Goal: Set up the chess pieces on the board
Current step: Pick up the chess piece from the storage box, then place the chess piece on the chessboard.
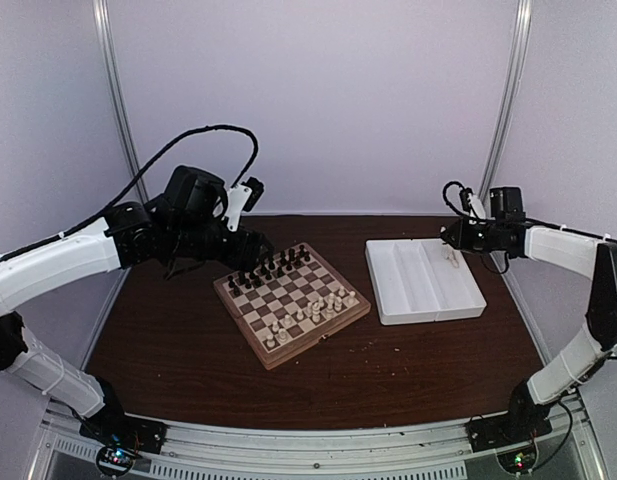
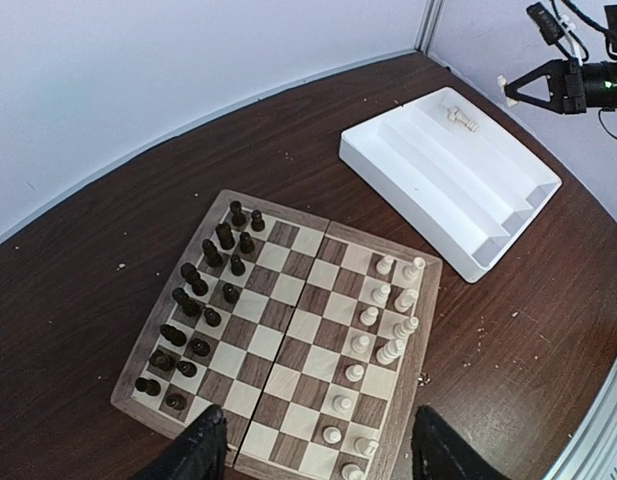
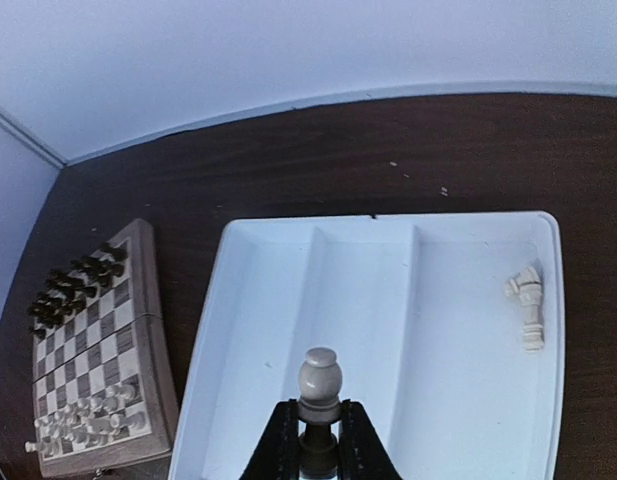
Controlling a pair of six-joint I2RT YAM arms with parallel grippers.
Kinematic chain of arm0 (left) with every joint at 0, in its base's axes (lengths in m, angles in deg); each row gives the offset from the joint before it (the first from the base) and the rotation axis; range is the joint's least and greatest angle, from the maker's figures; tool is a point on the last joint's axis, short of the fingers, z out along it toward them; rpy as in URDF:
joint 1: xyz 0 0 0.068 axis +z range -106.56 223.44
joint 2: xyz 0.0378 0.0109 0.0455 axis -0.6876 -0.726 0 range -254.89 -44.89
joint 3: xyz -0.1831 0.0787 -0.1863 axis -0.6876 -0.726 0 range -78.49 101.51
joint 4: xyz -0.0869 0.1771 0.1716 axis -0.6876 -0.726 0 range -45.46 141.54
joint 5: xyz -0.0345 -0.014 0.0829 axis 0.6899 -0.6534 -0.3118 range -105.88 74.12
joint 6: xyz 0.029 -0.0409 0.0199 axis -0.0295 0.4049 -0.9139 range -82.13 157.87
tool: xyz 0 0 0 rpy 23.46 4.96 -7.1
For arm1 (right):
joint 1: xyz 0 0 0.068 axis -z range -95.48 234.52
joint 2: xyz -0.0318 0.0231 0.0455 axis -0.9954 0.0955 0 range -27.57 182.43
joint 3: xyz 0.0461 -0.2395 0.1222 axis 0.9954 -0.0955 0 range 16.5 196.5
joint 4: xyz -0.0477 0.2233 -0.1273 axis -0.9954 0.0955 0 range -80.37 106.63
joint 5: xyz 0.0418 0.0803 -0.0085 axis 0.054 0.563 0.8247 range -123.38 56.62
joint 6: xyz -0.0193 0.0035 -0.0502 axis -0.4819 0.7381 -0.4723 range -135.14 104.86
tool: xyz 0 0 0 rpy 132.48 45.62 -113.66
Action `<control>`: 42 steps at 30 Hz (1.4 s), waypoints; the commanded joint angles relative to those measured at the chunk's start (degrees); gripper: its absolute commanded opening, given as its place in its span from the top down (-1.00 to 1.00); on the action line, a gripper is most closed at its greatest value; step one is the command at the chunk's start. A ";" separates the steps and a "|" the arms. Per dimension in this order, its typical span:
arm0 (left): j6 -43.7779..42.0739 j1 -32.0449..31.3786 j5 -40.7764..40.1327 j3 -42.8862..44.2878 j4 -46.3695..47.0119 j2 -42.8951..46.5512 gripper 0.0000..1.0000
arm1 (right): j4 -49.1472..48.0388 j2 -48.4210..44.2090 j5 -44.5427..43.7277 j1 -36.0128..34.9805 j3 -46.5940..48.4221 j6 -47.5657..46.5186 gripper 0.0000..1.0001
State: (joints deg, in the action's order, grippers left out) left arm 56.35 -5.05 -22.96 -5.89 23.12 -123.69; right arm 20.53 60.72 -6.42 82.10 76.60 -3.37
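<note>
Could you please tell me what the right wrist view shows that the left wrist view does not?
Only the right wrist view shows the right gripper up close, shut on a cream pawn held upright over the white tray. Only the left wrist view shows the left gripper, its jaws open over the near edge of the board. Both views share the board with its dark and cream pieces, the tray, and two cream pieces lying on their sides in the tray's end compartment.
</note>
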 commanded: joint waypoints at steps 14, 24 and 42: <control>3.75 -0.11 18.74 -1.05 12.92 -0.99 -0.26 | -31.89 -18.44 13.49 -19.54 -14.24 -4.86 0.74; 15.89 -0.10 28.34 5.73 19.75 -6.43 -0.63 | -26.24 -22.15 9.25 -31.48 -13.03 -9.67 0.75; 23.87 -0.11 37.62 11.68 18.42 -14.38 -0.40 | -11.34 -17.06 -1.10 -41.42 -5.69 -21.60 0.74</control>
State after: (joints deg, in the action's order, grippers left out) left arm 78.27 -5.05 12.04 3.81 39.53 -136.98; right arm 7.46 42.67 -3.86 41.84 68.73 -22.43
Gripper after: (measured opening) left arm 0.702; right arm 0.132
